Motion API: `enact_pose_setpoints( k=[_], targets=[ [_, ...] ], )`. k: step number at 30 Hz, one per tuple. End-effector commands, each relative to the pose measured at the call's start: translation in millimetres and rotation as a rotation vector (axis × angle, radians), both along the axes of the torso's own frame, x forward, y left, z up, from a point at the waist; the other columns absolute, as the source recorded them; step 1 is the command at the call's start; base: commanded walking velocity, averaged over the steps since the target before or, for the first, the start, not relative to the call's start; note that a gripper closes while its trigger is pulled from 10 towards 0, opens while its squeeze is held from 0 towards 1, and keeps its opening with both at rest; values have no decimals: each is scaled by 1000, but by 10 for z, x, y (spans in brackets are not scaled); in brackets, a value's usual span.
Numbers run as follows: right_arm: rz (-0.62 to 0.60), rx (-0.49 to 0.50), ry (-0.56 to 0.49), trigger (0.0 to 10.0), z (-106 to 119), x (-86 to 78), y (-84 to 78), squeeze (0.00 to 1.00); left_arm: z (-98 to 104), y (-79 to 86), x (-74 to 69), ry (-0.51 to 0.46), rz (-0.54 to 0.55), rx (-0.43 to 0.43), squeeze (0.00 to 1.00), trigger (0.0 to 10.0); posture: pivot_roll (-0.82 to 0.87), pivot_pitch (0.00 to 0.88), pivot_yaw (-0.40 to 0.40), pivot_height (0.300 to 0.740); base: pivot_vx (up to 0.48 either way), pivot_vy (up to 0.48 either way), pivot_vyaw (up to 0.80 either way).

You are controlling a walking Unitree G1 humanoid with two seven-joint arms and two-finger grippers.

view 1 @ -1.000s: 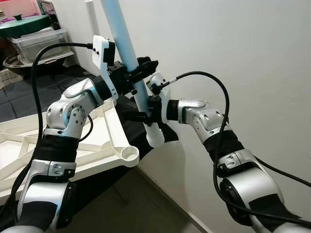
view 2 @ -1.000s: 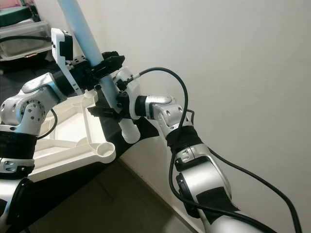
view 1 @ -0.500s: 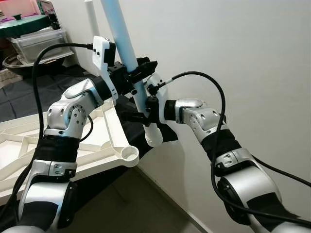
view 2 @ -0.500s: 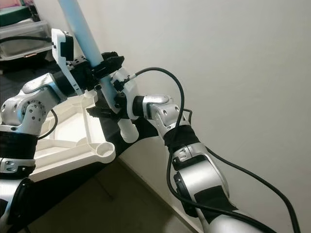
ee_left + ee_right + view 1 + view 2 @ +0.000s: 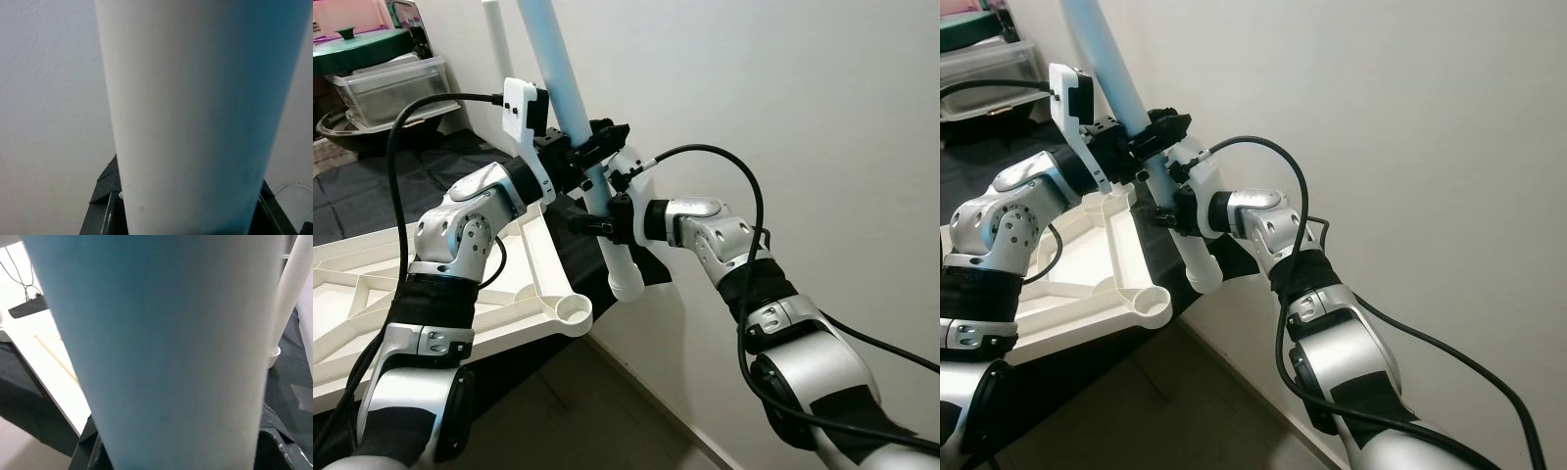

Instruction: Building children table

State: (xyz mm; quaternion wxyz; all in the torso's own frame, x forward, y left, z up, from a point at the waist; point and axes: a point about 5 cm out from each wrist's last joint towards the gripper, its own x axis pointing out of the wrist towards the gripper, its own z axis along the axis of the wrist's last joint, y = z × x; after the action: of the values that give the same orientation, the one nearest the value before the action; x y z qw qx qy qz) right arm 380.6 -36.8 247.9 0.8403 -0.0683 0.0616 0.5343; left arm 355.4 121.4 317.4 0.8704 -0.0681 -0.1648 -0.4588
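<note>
Both tools clamp the pale blue leg [image 5: 570,98], left tool [image 5: 594,145] above right tool [image 5: 603,221]. The tilted leg hangs beside the white frame's [image 5: 533,257] corner socket [image 5: 573,310], by the wall [image 5: 783,117].

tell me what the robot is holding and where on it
A long pale-blue plastic table leg, clamped near its white lower end: left tool above, right tool just below.

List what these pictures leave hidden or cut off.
- Top of the long pale blue table leg: cut off by the upper edge in both eye views.
- Far side of the white plastic tabletop frame: hidden behind the left arm in the left eye view.
- Both wrist views: the leg blocks the jaws' contact.
</note>
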Motion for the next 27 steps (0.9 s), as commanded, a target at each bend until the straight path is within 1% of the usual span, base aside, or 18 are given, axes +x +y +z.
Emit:
enact_pose_setpoints(
  k=[1, 3, 7, 10, 11, 13, 17, 20, 21, 22, 24, 25, 26, 27],
  targets=[
    [67, 53, 22, 0, 57, -57, 195, 0, 51, -57, -34, -30, -28, -24, 0, 10000, -53, 0, 13, 740, 0, 0, 0],
    [70, 54, 19, 0, 61, -59, 201, 0, 42, -56, -32, -22, -27, -23, 0, 10000, -53, 0, 13, 740, 0, 0, 0],
    [63, 62, 21, 0, 63, -54, 207, 0, 23, -28, 15, 19, 16, -40, 0, 10000, -53, 0, 13, 740, 0, 0, 0],
    [62, 65, 24, 0, 63, -53, 208, 0, 24, -27, 15, 19, 14, -38, 0, 10000, -53, 0, 13, 740, 0, 0, 0],
    [60, 68, 23, 0, 65, -51, 207, 0, 18, -33, 7, 10, 8, -22, 1000, 10000, -53, 0, 13, 740, 0, 0, 0],
    [57, 72, 22, 0, 69, -48, 205, 0, 8, -47, -16, -8, -12, -1, 1000, 10000, -53, 0, 13, 740, 0, 0, 0],
    [53, 74, 21, 0, 72, -43, 200, 0, -6, -41, -25, -12, -13, 9, 1000, 10000, -50, 0, 13, 740, 0, 0, 0],
    [42, 74, 14, 0, 72, -29, 178, 0, -17, 5, -23, -19, 18, 24, 1000, 10000, -50, 0, 13, 740, 0, 0, 0],
    [19, 74, 5, 0, 74, -2, 140, 0, -13, 71, -23, -24, 56, 18, 0, 10000, -46, 0, 13, 740, 0, 0, 0],
    [19, 74, 5, 0, 74, -2, 140, 0, -13, 71, -23, -24, 56, 18, 0, 10000, -46, 0, 13, 740, 0, 0, 0],
    [-18, 77, -2, 0, 81, 37, 83, 0, 6, 146, -33, -31, 90, -2, 0, 10000, -46, 0, 13, 740, 0, 0, 0],
    [-18, 77, -2, 0, 81, 37, 83, 0, 6, 146, -33, -31, 90, -2, 0, 10000, -46, 0, 13, 740, 0, 0, 0],
    [-56, 87, -10, 0, 97, 73, 25, 0, 25, 215, -48, -38, 123, -17, 0, 10000, -46, 0, 15, 740, 0, 0, 0],
    [-56, 87, -10, 0, 97, 73, 25, 0, 25, 215, -48, -38, 123, -17, 0, 10000, -46, 0, 15, 740, 0, 0, 0]
  ],
)
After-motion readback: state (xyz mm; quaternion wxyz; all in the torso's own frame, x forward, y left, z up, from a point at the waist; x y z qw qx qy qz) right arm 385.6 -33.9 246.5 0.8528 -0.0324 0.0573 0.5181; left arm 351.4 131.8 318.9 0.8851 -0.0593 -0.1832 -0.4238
